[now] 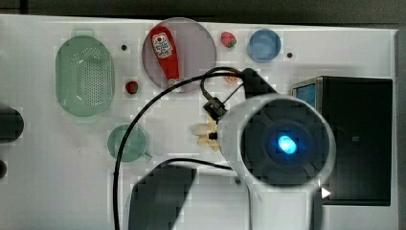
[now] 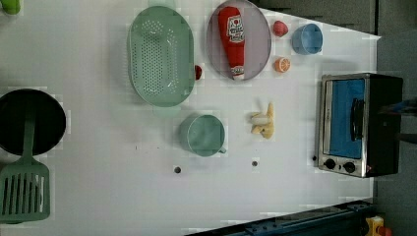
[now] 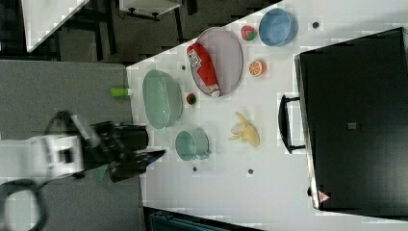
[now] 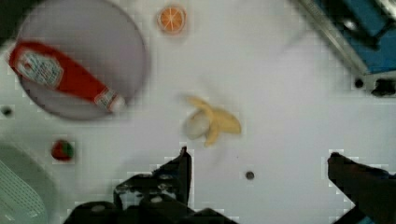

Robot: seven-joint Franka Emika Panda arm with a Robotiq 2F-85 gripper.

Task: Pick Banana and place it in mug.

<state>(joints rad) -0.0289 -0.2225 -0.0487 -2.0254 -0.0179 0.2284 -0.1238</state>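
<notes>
Top view: the arm's wrist housing covers much of the scene. The banana (image 1: 205, 134) lies on the white tabletop (image 1: 57, 182), peeking out just beside the housing; the mug (image 1: 127, 143) sits well apart toward the top view's left. A black cable (image 1: 143, 110) loops over the tabletop between the two. Risk: the cable drags across the mug during the carry.

Left view: the banana (image 2: 263, 126) is peeled, with flaps splayed. The mug (image 2: 202, 135) stands upright near it, its handle turned toward the banana side. The green colander (image 2: 160, 55) is close behind the mug. Risk: a drop aimed too far lands in the colander.

Right view: the gripper (image 3: 144, 161) hangs high and well off from the banana (image 3: 245, 131); the mug (image 3: 191, 144) lies between. Risk: a low approach clips the mug's rim.

Wrist view: gripper (image 4: 259, 163) with fingers (image 4: 183, 164) spread wide apart, holding nothing. The banana (image 4: 211, 123) rests just ahead of the fingertips, off-centre toward one finger. Risks, as I judge: closing on a loose peel flap alone, so it slips out; descending off-centre, so one finger lands on the fruit and shoves it aside. The ketchup bottle (image 4: 60, 77) on its plate (image 4: 116, 42) and the orange slice (image 4: 172, 18) sit clear of the path.
</notes>
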